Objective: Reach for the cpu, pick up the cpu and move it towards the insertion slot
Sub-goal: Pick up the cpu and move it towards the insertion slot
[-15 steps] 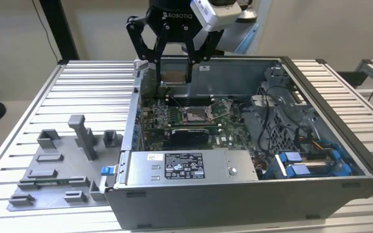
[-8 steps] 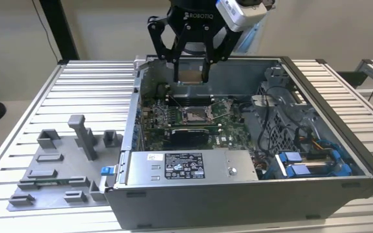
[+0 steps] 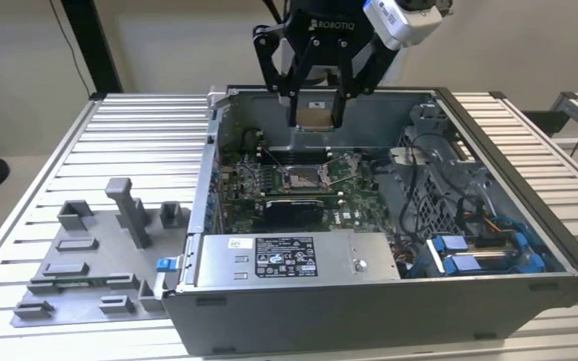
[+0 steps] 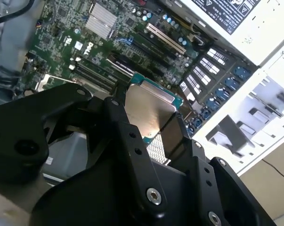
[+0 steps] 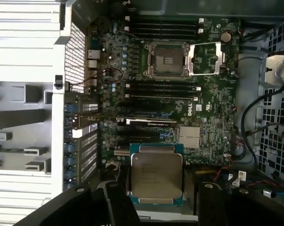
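Observation:
My gripper (image 3: 316, 120) hangs above the middle of the open computer case (image 3: 530, 218), shut on the cpu (image 3: 314, 107). The cpu is a flat square chip with a silvery top; both wrist views show it between the black fingers (image 5: 114, 195), as the cpu (image 5: 156, 175) and the cpu (image 4: 145, 109). The insertion slot (image 3: 303, 177) is a metal-framed socket on the green board below the gripper and nearer the case's back. In the first wrist view the slot (image 5: 166, 59) lies uncovered, its load plate (image 5: 205, 59) swung aside. The cpu is well above the board, apart from the slot.
A grey fixture plate with blocks (image 3: 88, 259) lies on the slatted table at the exterior view's left. Inside the case sit a power supply (image 3: 289, 259), blue drive caddies (image 3: 480, 254) and loose cables (image 3: 424, 162). Memory slots and a heatsink (image 5: 189, 136) surround the socket.

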You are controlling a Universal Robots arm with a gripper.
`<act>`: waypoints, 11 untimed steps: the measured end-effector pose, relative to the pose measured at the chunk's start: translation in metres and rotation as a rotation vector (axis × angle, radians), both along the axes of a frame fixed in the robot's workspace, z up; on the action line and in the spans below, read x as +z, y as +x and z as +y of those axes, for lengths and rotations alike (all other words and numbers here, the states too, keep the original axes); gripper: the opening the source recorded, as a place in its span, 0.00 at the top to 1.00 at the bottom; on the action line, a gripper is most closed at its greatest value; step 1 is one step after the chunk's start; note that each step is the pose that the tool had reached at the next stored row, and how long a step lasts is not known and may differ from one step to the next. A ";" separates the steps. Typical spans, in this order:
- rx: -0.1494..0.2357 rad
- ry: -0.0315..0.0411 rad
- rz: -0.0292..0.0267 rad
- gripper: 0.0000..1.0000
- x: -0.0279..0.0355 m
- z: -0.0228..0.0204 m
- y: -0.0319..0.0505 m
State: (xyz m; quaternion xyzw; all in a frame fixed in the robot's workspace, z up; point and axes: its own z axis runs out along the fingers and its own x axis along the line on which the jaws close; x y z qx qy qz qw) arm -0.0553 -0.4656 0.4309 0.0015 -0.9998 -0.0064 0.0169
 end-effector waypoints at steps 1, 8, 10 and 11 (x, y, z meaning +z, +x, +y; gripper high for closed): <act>-0.004 -0.0001 0.0001 1.00 0.0000 0.0000 0.0011; -0.008 -0.0001 0.0000 1.00 0.0000 0.0001 0.0017; -0.008 0.0000 0.0001 1.00 0.0000 0.0001 0.0017; -0.008 0.0000 0.0000 1.00 -0.0001 0.0002 0.0017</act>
